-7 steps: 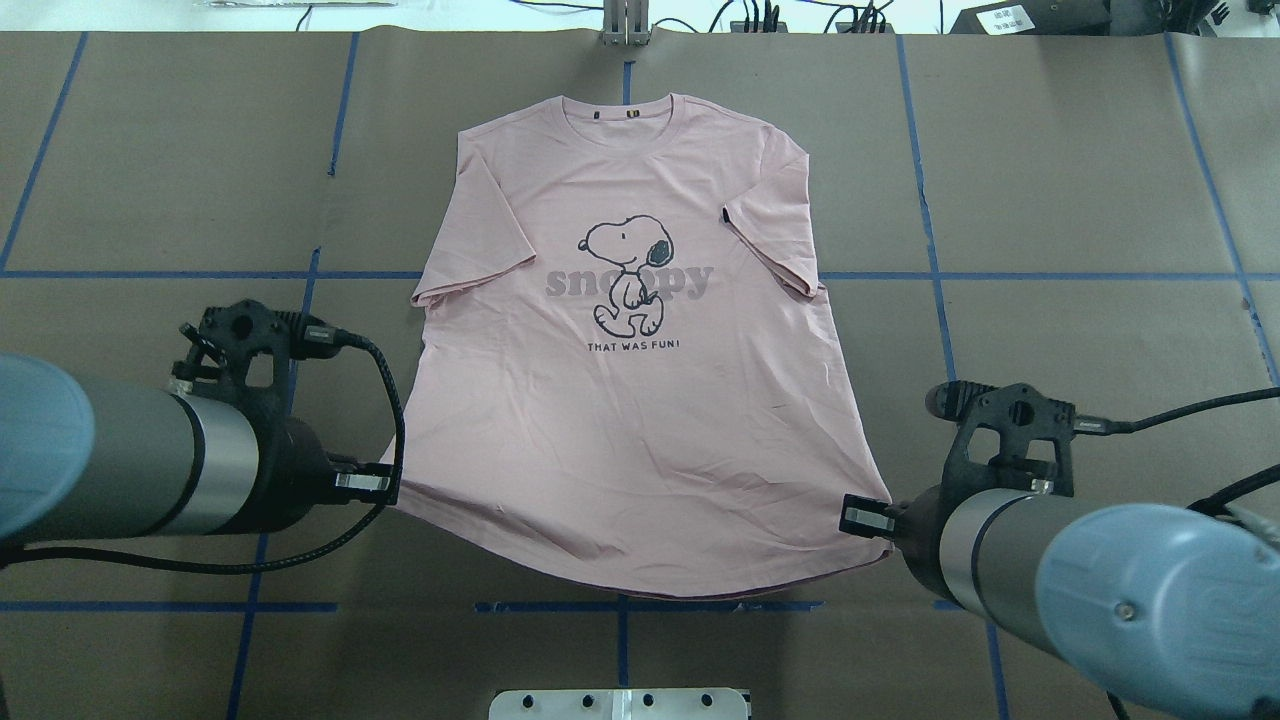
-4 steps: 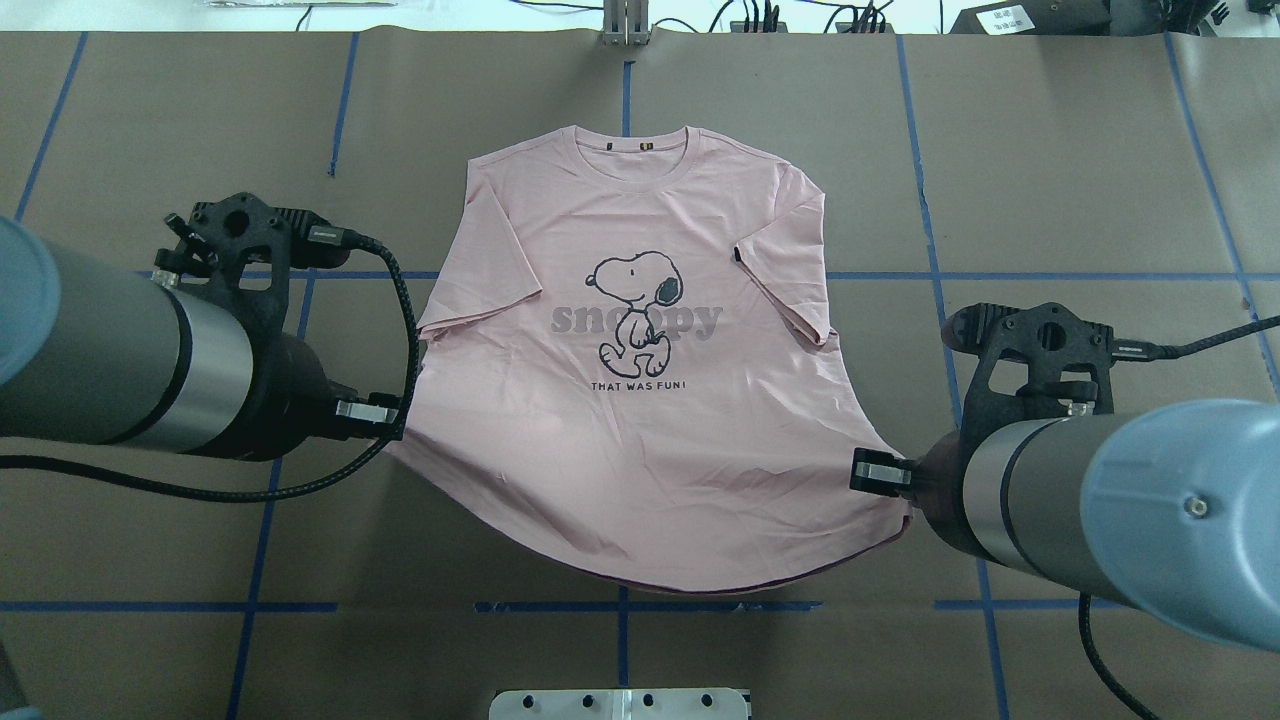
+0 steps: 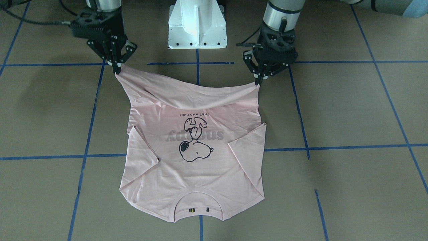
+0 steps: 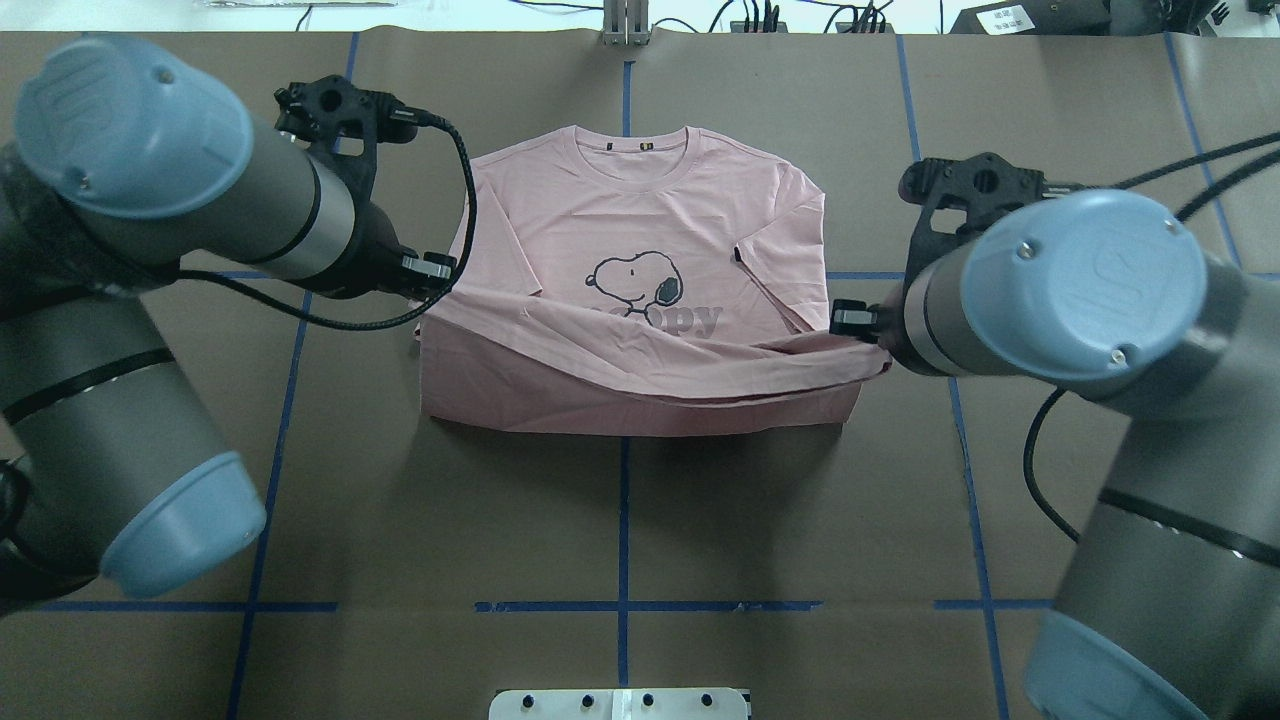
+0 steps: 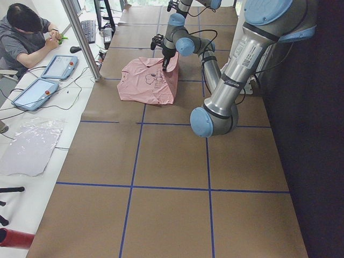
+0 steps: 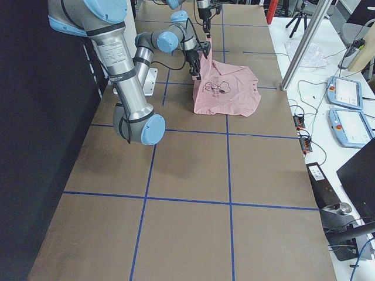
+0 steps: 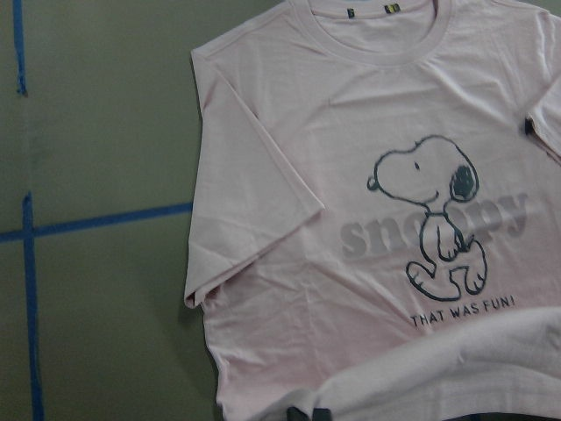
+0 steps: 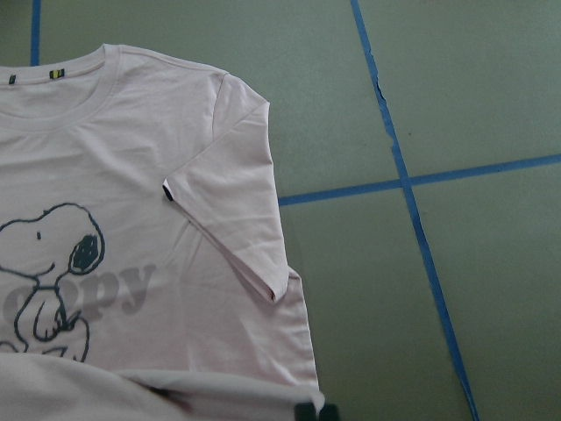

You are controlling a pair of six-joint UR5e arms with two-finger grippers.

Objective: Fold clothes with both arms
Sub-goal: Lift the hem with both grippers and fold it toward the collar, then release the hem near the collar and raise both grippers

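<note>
Two grey arms, the left arm and the right arm, reach over a wide desk from both sides of one pale pink T-shirt. The T-shirt lies near the middle of the desk, print up, with its collar on the far side from the robot. The left pincer is clenched on one corner of the hem and the right pincer on the other. Between them the hem hangs raised, sagging a little in the middle. From above, the lifted edge already covers the lower part of the Snoopy cartoon, and a doubled band of cloth shows beneath it.

By this this fold seems about half made. The hem is not yet laid down near the collar and both corners are not yet let go, but the sleeves lie folded in over the front, so part of the task is left.

Brown paper covers the desk, divided into big squares by blue tape lines. A white pedestal stands between the arms. Beside the desk a person sits at a white bench with two tablets.
</note>
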